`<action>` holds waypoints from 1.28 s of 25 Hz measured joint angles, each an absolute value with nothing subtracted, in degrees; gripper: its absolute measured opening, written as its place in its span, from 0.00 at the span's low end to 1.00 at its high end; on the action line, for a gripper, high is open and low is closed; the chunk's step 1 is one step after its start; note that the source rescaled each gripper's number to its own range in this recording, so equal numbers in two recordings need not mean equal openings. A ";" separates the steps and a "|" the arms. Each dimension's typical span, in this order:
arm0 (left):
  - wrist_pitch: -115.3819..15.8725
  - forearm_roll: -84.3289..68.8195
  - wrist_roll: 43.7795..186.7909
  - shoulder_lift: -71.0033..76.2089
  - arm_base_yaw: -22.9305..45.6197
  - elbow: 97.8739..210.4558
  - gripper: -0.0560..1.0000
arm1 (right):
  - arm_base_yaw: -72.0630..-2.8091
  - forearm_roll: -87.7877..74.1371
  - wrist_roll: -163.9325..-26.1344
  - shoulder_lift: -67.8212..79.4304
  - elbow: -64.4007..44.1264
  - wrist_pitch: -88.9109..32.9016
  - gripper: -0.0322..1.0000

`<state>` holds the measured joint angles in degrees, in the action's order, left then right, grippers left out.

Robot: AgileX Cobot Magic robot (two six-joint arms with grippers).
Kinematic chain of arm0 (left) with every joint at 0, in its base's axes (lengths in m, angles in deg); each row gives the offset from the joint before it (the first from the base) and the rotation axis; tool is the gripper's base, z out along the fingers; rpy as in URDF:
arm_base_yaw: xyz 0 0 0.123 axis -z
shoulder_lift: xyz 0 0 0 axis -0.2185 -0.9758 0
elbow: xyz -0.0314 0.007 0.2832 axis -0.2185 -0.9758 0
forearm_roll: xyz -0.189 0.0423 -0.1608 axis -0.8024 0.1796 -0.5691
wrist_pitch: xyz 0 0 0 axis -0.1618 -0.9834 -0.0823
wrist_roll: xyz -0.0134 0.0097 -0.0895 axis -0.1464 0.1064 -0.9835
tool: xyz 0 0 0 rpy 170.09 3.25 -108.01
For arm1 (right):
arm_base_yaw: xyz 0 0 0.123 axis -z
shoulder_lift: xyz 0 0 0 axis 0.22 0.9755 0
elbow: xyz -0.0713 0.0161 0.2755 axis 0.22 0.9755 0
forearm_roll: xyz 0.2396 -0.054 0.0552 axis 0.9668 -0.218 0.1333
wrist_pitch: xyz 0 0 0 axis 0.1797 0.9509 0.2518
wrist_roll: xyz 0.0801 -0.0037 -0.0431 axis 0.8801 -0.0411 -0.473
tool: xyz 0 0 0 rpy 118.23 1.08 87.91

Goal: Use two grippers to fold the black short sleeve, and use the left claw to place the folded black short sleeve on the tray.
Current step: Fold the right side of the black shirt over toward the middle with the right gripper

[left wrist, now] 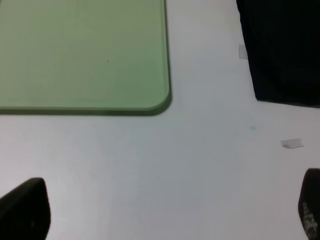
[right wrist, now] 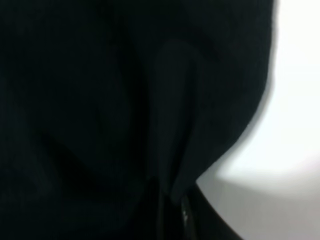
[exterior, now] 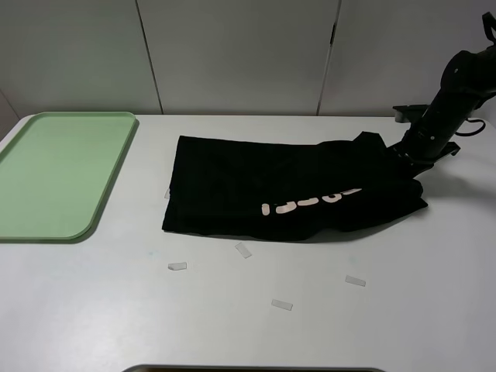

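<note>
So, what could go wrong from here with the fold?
1. Only the right gripper pinches the black short sleeve; the left gripper hangs open near the tray, so a pull may drag or bunch the cloth.
2. The paper strip at the front hem may be swept along.

The T-shirt [exterior: 232, 186] is soft, matt black cloth; the tray [exterior: 58, 174] smooth, faintly glossy green plastic; the table [exterior: 310, 333] smooth matt white.

We record: right arm [exterior: 453, 93], black, slanting down from the far right corner of the tabletop [exterior: 232, 310]; right gripper [exterior: 409, 160], fingers pinched together on the black short sleeve [exterior: 294, 186]. Left gripper [left wrist: 167, 216], fingers [left wrist: 25, 210] spread wide above the tabletop.
</note>
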<state>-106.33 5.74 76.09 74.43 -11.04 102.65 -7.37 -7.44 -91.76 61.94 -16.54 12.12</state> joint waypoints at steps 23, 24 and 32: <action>-106.44 5.74 76.09 74.43 -11.04 102.65 1.00 | -7.37 -19.49 -89.54 46.44 -16.80 16.24 0.03; -106.44 5.74 76.09 74.43 -11.04 102.65 1.00 | -7.37 -20.04 -89.18 46.21 -17.37 16.62 0.03; -106.44 5.74 76.09 74.43 -11.04 102.65 1.00 | -7.37 -21.89 -87.60 44.50 -19.38 19.89 0.03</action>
<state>-106.44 5.74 76.09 74.43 -11.04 102.65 -7.37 -21.89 -87.60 44.50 -19.38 19.89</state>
